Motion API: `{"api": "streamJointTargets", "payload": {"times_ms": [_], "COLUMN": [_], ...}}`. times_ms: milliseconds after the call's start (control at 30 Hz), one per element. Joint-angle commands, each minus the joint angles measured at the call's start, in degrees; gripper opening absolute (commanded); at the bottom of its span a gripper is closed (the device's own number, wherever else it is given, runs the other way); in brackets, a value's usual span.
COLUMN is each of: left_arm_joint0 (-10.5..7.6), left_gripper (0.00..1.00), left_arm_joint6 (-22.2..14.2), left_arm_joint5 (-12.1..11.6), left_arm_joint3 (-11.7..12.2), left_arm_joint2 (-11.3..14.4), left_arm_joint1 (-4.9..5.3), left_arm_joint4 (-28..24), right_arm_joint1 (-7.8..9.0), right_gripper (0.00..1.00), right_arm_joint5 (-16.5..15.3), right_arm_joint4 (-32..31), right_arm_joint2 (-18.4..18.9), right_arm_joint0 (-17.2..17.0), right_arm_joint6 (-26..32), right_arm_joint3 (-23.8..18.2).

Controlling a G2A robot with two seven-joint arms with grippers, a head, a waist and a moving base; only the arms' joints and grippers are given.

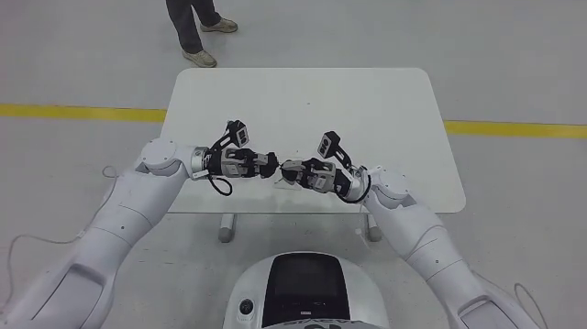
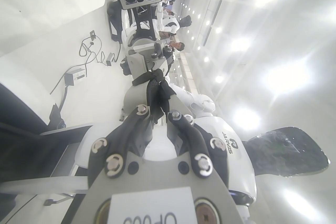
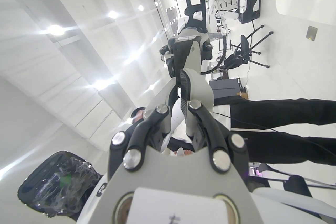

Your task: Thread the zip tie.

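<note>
Where the fingers point(image 2: 155, 99) of the left gripper point(image 2: 157, 79) taper to their tips, they are pressed together and pinch a short black strip, the zip tie point(image 2: 140, 80), whose free end juts sideways from the pinch. The left wrist view gives this best: the tie lies right where the two grippers meet, with the other arm's pale finger just behind it. In the right wrist view the fingers point(image 3: 184, 88) of the right gripper point(image 3: 183, 74) are likewise drawn together, one ribbed black fingertip facing the camera, and they come right up to the left gripper's tips. The tie is hidden behind that fingertip, so I cannot tell whether this gripper also holds it. The top view adds what neither wrist view offers: the grippers point at each other, tip to tip, above the near part of the white table point(image 1: 367, 100), roughly midway along it, with the left arm coming in from one side and the right arm from the other. From up there the tie is too small to make out.
</note>
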Motion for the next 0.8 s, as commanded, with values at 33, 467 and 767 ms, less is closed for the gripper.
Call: {"api": "streamJointTargets", "payload": {"times_ms": [33, 467, 767], "left_arm_joint0": [-0.04, -0.04, -0.01], "left_gripper": [0.00, 0.00, 0.00], "left_arm_joint6": [-0.11, -0.63, -0.79], "left_arm_joint5": [0.02, 0.01, 0.08], "left_arm_joint3": [0.09, 0.41, 0.45], "left_arm_joint2": [-0.02, -0.28, -0.40], "left_arm_joint1": [-0.04, -0.13, -0.19], "left_arm_joint4": [0.05, 0.28, 0.44], "right_arm_joint1": [0.06, 0.57, 0.56], "right_gripper": [0.00, 0.72, 0.31], "right_arm_joint5": [0.07, -0.12, -0.13], "right_arm_joint4": [-0.11, 0.03, 0.67], "right_arm_joint2": [-0.09, 0.92, 0.59], "right_arm_joint0": [0.00, -0.49, -0.22], "right_arm_joint6": [0.47, 1.13, 1.56], "right_arm_joint3": [-0.10, -0.90, -0.61]}}
